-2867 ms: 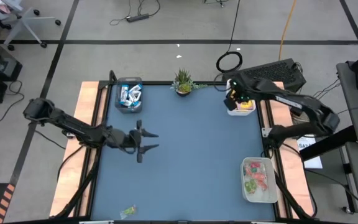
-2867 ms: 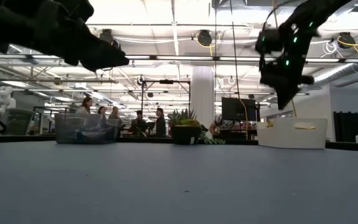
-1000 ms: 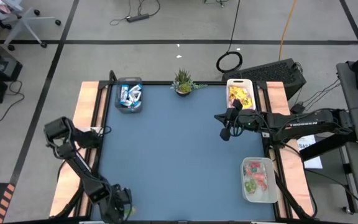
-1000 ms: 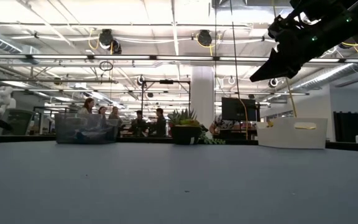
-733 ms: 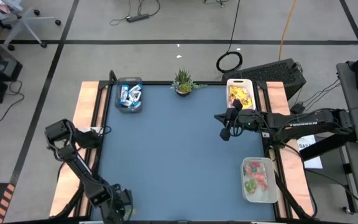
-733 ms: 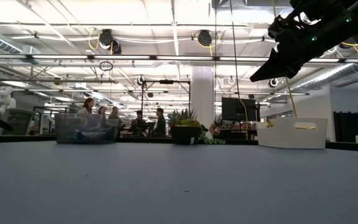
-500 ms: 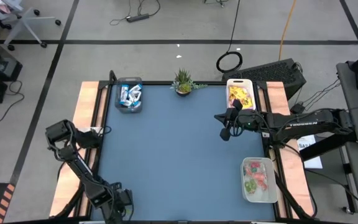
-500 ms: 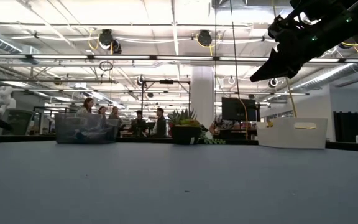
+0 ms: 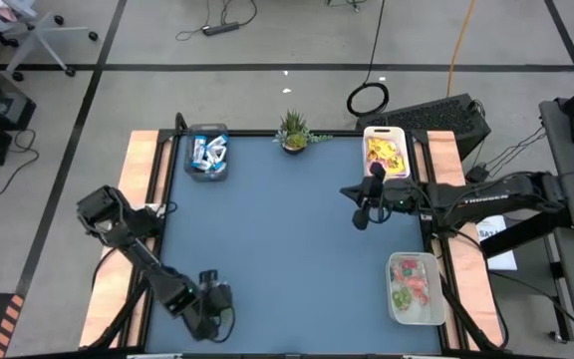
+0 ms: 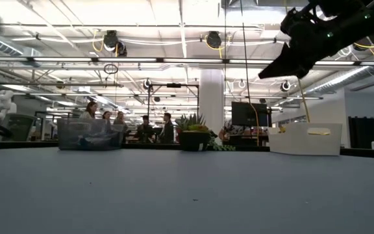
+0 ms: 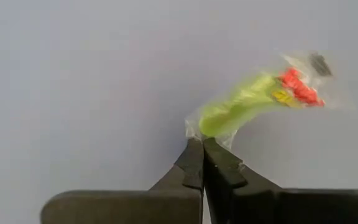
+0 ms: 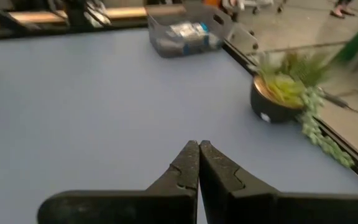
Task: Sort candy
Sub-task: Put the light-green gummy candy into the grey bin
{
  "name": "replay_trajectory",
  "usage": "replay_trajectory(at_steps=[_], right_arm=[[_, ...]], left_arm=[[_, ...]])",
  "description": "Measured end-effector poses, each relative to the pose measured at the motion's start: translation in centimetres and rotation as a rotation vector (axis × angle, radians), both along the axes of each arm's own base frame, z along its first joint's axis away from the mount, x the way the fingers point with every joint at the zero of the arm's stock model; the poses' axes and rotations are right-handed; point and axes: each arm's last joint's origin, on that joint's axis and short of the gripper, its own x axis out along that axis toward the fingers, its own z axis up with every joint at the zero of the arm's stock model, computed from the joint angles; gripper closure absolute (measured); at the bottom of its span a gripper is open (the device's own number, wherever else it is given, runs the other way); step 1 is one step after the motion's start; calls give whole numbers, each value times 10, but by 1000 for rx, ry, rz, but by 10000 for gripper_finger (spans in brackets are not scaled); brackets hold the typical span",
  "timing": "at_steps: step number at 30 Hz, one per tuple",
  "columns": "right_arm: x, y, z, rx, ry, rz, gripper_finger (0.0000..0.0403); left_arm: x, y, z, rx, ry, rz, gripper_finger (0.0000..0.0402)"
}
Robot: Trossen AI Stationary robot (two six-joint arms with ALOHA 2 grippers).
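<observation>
Your left gripper (image 11: pixel 202 149) sits at the lower left of the high view, and its fingers are clenched on the clear wrapper edge of a green candy (image 11: pixel 238 112) with a red end. Pinching the wrapper's tail rather than the body looks deliberate: the piece is small and lay flat on the worktop (image 9: pixel 287 239), so the loose film gives the easiest purchase.

Three containers line the edges, each holding one kind. The clear bin (image 9: pixel 207 155) at upper left holds blue-and-white bars, the white tray (image 9: pixel 386 153) at upper right holds yellow packets, and the tray (image 9: pixel 412 289) at lower right holds red, pink and green pieces. Your piece likely belongs there.

Your right gripper (image 9: pixel 359 217) waits right of centre, near the yellow tray, fingers clenched and empty.
</observation>
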Motion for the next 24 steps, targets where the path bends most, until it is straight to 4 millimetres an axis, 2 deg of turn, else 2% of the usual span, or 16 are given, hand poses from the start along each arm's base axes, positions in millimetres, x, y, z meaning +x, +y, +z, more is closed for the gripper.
replay_trajectory(at_steps=[6, 11, 14, 18, 24], right_arm=[[13, 13, 0, -9, -64, 69, 403], [31, 28, -14, -8, -59, 131, 399], [43, 38, -23, -24, -83, 139, 386], [58, 53, -34, -83, -137, 165, 354], [72, 72, -40, -121, -219, 218, 287]], left_arm=[[26, 36, -7, 27, -81, -90, 400], [36, 75, -9, -11, -112, -194, 401], [47, 97, -9, -61, -232, -220, 401], [65, 130, -10, -51, -458, -133, 401], [83, 170, 3, -81, -774, 88, 401]])
